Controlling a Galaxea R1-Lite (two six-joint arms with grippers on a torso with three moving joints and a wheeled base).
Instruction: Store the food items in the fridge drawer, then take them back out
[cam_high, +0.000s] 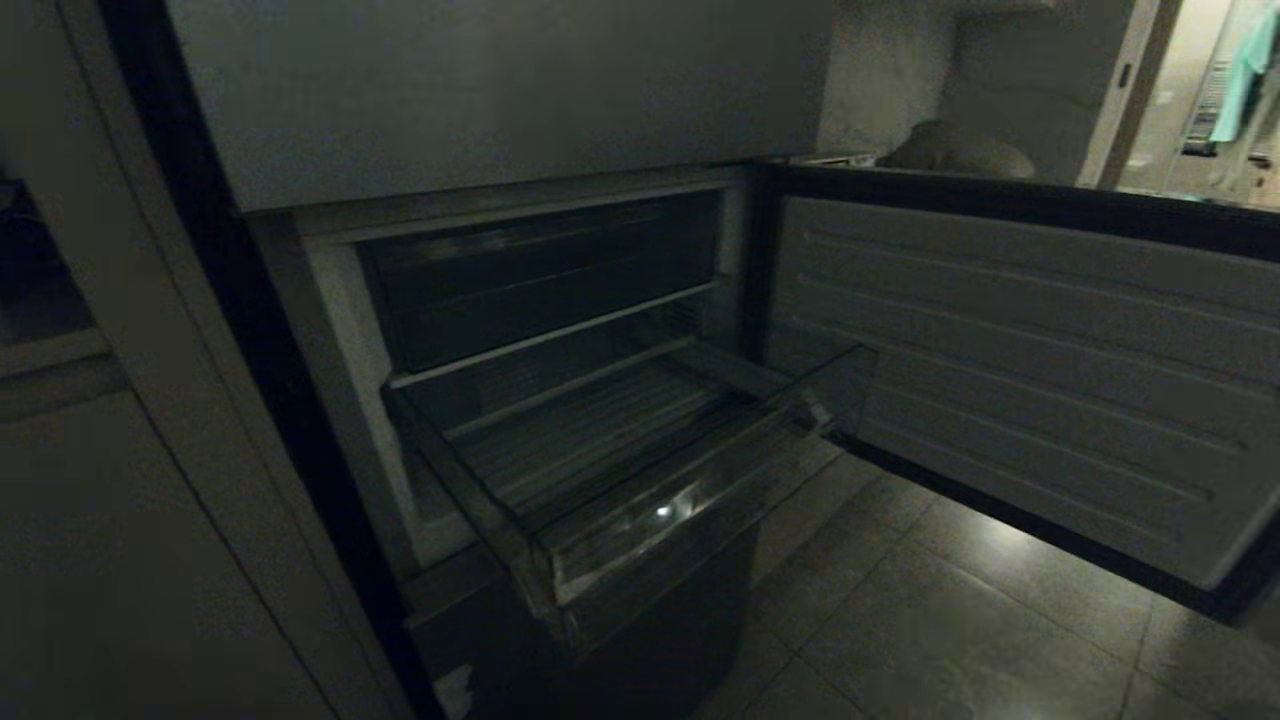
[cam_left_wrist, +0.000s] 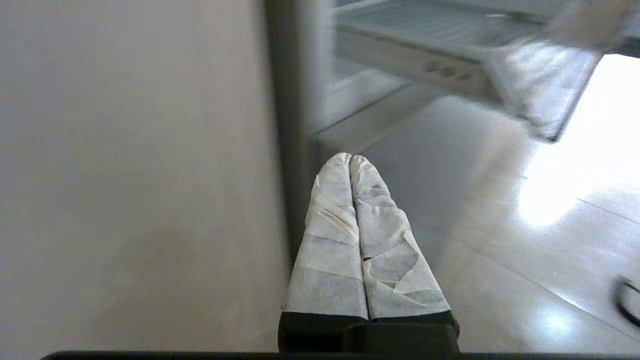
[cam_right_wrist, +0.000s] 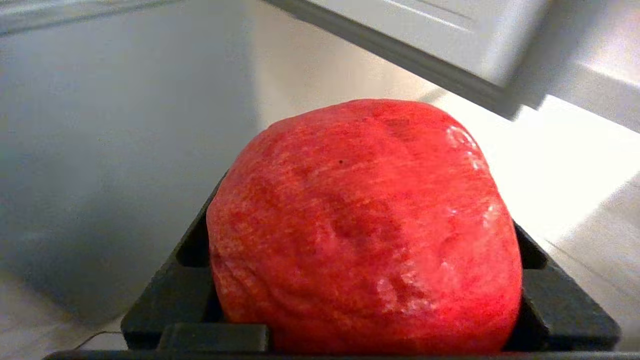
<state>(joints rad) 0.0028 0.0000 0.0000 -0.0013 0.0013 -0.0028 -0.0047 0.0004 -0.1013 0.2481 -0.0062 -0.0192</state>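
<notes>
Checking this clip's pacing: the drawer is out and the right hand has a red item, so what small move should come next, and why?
Probably raise the right hand with its red item toward the drawer. The drawer stands pulled out and looks empty, the fridge door is swung open, and neither arm shows in the head view. The left hand is shut, low beside the fridge.

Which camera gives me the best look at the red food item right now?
The right wrist view: the red food item fills the frame, held in the right claw. The head view shows only the fridge drawer pulled out with no red item in it, and the left wrist view shows none either.
</notes>
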